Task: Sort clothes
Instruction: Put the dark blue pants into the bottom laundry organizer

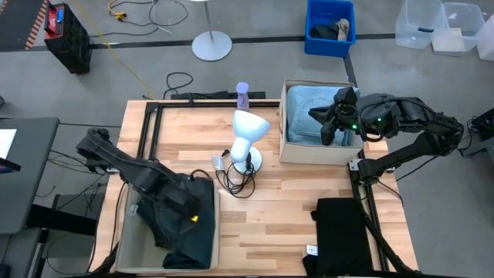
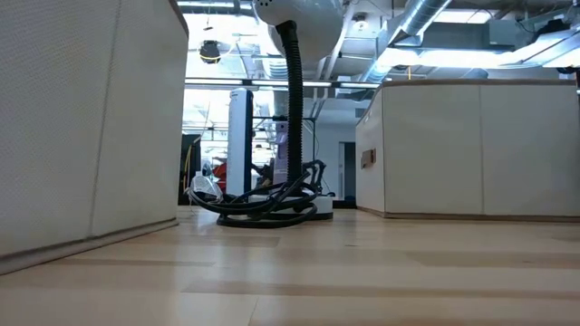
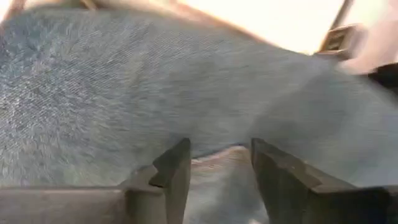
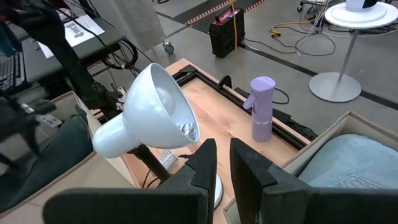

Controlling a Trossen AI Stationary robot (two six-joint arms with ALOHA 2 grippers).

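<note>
A dark green garment (image 1: 185, 232) lies heaped in the beige box (image 1: 127, 232) at the near left. My left gripper (image 1: 191, 199) is above it. In the left wrist view the gripper (image 3: 221, 165) is open, and a ridge of the cloth (image 3: 214, 158) rises between its fingers. A light blue garment (image 1: 305, 112) fills the beige box (image 1: 324, 154) at the far right. My right gripper (image 1: 333, 127) hovers over it, nearly shut and empty (image 4: 222, 158). A black garment (image 1: 340, 228) lies flat on the table at the near right. My left gripper comes at the dark green garment from above, its open fingers (image 3: 171, 171) on either side of a raised ridge of cloth. I cannot tell whether the fingers touch the cloth.
A white desk lamp (image 1: 248, 131) with a coiled black cable (image 1: 235, 179) stands mid-table between the boxes. A purple spray bottle (image 1: 242, 94) stands at the far edge. Bare wood lies between the lamp and the black garment. The low view shows both box walls (image 2: 82, 127) (image 2: 471, 145).
</note>
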